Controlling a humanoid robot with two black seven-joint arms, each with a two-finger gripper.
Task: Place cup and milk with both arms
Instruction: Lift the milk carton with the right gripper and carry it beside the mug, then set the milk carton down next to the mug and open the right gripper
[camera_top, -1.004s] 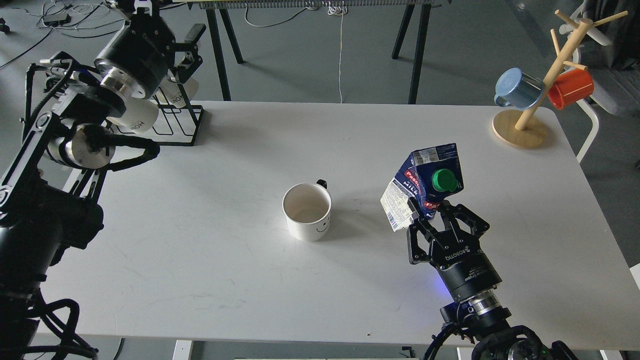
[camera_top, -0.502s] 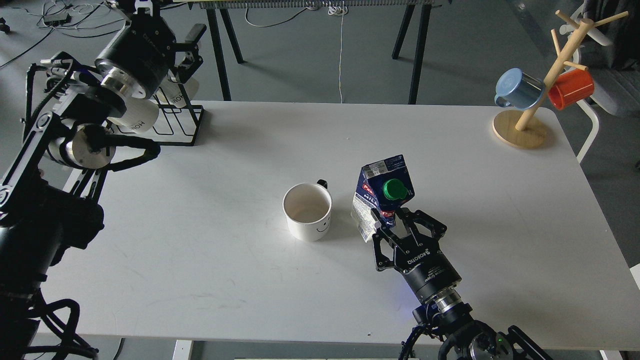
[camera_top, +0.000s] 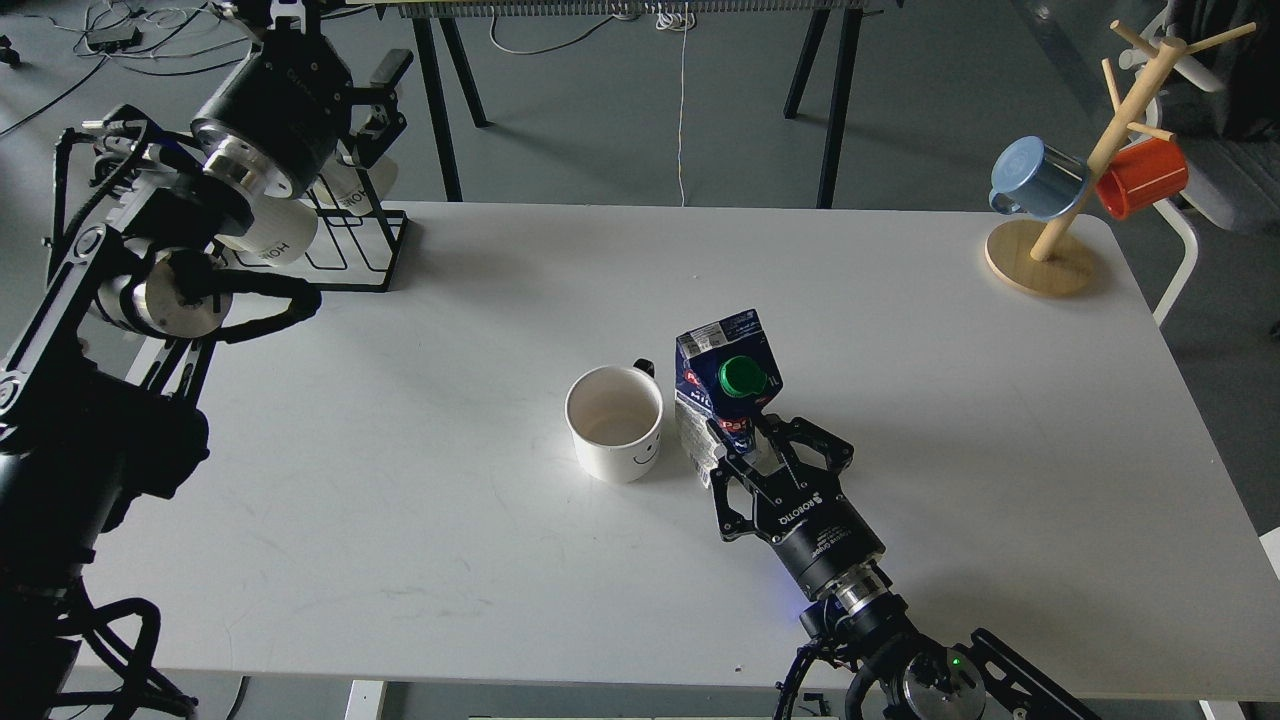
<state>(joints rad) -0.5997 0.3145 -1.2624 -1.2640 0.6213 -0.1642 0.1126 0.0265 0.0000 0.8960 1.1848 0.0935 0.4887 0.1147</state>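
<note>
The cup (camera_top: 613, 422), a white mug with a black smiley face and a black handle, stands upright near the middle of the white table (camera_top: 400, 500). The milk (camera_top: 727, 375), a dark blue and white carton with a green cap, is just right of the cup, tilted slightly. My right gripper (camera_top: 745, 432) comes in from the bottom right and is shut on the carton's lower part. I cannot tell whether the carton rests on the table. My left gripper (camera_top: 375, 95) is raised at the far left, over a black wire rack; its fingers are too dark to tell apart.
A black wire rack (camera_top: 350, 245) with ribbed white lettered mugs stands at the back left, under my left arm. A wooden mug tree (camera_top: 1040, 262) holds a blue mug (camera_top: 1035, 178) and a red mug (camera_top: 1140, 177) at the back right corner.
My right gripper has carried the milk carton leftwards, from well right of the cup to right beside it. The cup and my left arm have not moved.
</note>
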